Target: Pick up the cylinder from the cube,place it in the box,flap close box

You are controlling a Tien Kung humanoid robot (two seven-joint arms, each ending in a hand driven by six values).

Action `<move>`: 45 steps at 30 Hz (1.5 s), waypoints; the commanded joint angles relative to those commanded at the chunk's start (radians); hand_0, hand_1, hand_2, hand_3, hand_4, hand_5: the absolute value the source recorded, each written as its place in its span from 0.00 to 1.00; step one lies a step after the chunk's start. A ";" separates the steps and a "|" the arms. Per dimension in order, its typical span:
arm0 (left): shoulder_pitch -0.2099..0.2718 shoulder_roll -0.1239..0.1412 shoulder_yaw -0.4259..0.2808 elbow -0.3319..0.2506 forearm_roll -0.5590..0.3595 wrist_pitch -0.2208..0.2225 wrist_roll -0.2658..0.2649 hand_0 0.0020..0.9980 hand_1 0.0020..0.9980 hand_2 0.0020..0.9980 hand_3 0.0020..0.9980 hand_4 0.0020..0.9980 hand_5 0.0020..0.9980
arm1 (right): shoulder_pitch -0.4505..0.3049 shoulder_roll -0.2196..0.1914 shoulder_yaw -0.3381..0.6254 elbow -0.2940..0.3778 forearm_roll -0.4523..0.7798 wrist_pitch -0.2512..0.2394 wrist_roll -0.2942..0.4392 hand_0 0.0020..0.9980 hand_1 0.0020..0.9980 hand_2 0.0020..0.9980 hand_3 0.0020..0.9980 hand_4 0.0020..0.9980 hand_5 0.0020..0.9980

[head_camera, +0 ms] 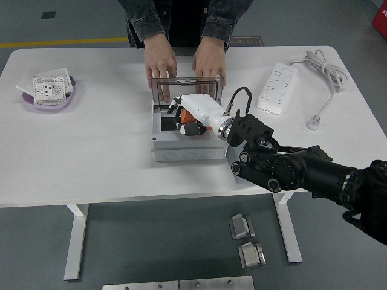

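A grey box [187, 148] stands open at the table's middle, its framed lid [185, 89] upright at the back. A person's two hands [161, 63] hold the lid's top edge. My right hand [183, 122], white with dark fingers, reaches in from the right and is down inside the box, opening around an orange cylinder [192, 127]. The cylinder is mostly hidden by the hand. A grey cube stands just right of the box, mostly hidden by my right arm. My left arm is out of view.
A purple dish [53, 99] with a white socket plate sits at the far left. A white power strip [277, 88] with its cable [326, 75] lies at the right back. The table's near edge [121, 199] runs below the box.
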 joint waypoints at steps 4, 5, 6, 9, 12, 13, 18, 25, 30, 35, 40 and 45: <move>-0.001 0.000 -0.002 -0.001 0.003 0.000 0.000 0.71 0.71 0.60 0.79 0.75 0.30 | 0.000 -0.002 -0.003 -0.003 0.001 0.003 0.001 0.48 0.57 0.64 0.75 0.56 0.10; -0.001 0.000 -0.002 -0.001 0.003 0.000 0.000 0.71 0.71 0.60 0.79 0.75 0.30 | 0.000 -0.002 -0.004 -0.003 0.001 0.004 0.001 0.48 0.57 0.64 0.75 0.56 0.10; -0.001 0.000 -0.002 -0.001 0.003 0.000 0.000 0.71 0.71 0.60 0.79 0.75 0.30 | 0.000 -0.003 -0.005 -0.004 0.002 0.004 0.001 0.48 0.57 0.64 0.75 0.56 0.10; -0.001 0.000 -0.002 -0.001 0.004 0.000 0.000 0.71 0.71 0.60 0.79 0.75 0.30 | -0.001 -0.004 -0.007 -0.007 0.004 0.007 0.003 0.70 0.68 0.70 0.85 0.64 0.04; -0.002 -0.001 -0.003 -0.001 0.005 0.000 0.000 0.71 0.71 0.60 0.79 0.75 0.30 | -0.002 -0.007 -0.008 -0.008 0.006 0.008 0.004 0.70 0.68 0.70 0.85 0.64 0.04; -0.002 -0.001 -0.003 -0.001 0.005 0.000 0.000 0.71 0.71 0.60 0.79 0.75 0.30 | -0.002 -0.007 -0.009 -0.009 0.006 0.009 0.004 0.70 0.68 0.70 0.85 0.64 0.04; -0.002 -0.001 -0.002 -0.001 0.005 0.000 0.000 0.71 0.71 0.59 0.79 0.75 0.30 | -0.005 -0.010 -0.006 -0.009 0.010 0.009 0.006 0.74 0.70 0.71 0.85 0.68 0.04; 0.002 -0.004 -0.007 -0.001 0.007 0.000 0.000 0.71 0.71 0.59 0.79 0.75 0.30 | -0.040 -0.041 0.076 0.042 -0.019 0.004 -0.002 0.75 0.70 0.70 0.85 0.69 0.05; 0.007 -0.006 -0.010 0.001 0.006 0.000 0.000 0.71 0.71 0.59 0.79 0.75 0.30 | -0.080 -0.088 0.175 0.138 -0.064 0.006 -0.019 0.76 0.70 0.69 0.85 0.69 0.05; 0.006 -0.005 -0.014 0.001 0.008 0.000 -0.001 0.71 0.71 0.59 0.79 0.75 0.30 | -0.081 -0.122 0.267 0.230 -0.117 0.022 -0.047 0.76 0.70 0.69 0.85 0.69 0.05; 0.005 -0.004 -0.010 0.001 0.005 0.000 0.000 0.71 0.71 0.59 0.79 0.75 0.30 | -0.051 -0.134 0.309 0.254 -0.131 0.037 -0.065 0.76 0.70 0.69 0.84 0.70 0.07; 0.002 -0.002 -0.002 0.002 -0.001 0.000 0.000 0.71 0.71 0.59 0.79 0.75 0.30 | 0.007 -0.115 0.270 0.186 -0.080 0.048 -0.063 0.76 0.70 0.69 0.84 0.70 0.07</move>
